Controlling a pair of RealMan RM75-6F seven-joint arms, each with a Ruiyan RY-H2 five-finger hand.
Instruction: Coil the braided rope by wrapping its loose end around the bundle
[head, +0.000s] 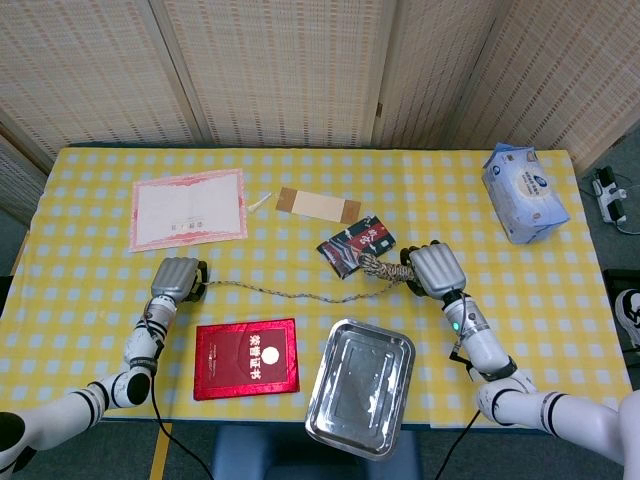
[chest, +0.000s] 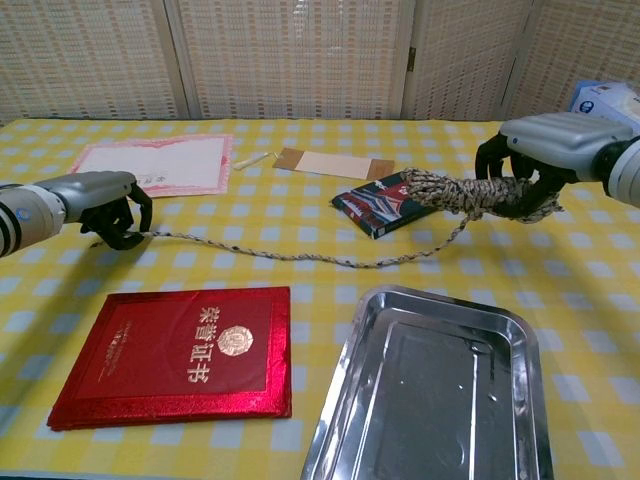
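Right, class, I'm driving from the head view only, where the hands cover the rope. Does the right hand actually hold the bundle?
Observer: Yes. In the chest view the right hand curls its fingers around the bundle, which is held clear of the table.
Operator: And the loose end?
Observer: The left hand hooks its fingers over the rope near its end, low at the table.
Operator: Is it taut?
Observer: No. It droops from the bundle and lies slack on the table.
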